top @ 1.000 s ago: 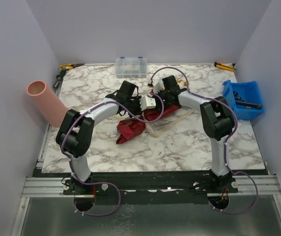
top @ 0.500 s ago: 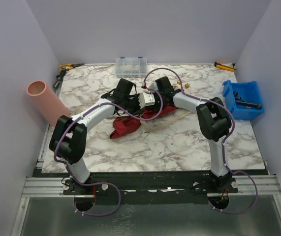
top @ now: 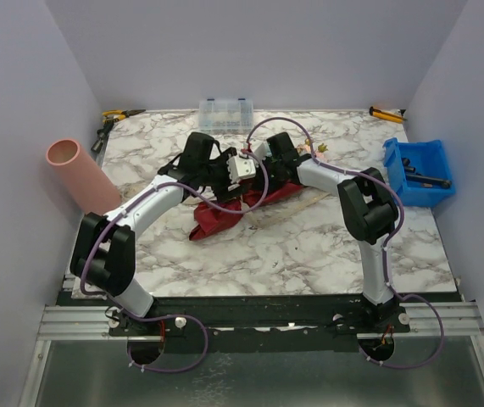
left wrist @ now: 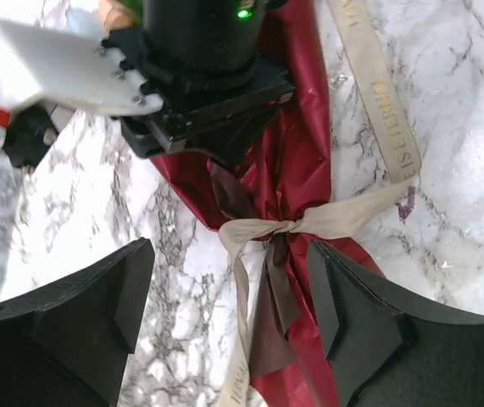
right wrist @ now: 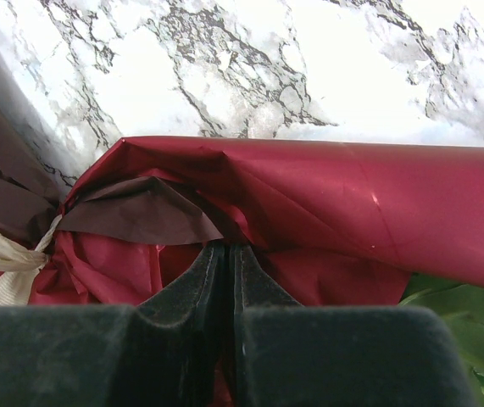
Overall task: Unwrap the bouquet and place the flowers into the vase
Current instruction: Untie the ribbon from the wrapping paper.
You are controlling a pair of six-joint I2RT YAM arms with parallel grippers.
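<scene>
Left wrist shows the left tool (left wrist: 229,254) reopened wide over the ribbon (left wrist: 326,219); right tool (right wrist: 227,254) pinches the bouquet (right wrist: 352,203).

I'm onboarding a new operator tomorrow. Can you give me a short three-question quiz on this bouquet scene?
1. True or false: the ribbon is knotted around the maroon wrap.
2. The vase is: A upright in the middle; B standing at the table's left edge; C in a gripper.
3. Which gripper is open, straddling the knot?
Key: 1 true; 2 B; 3 the left gripper.
</scene>
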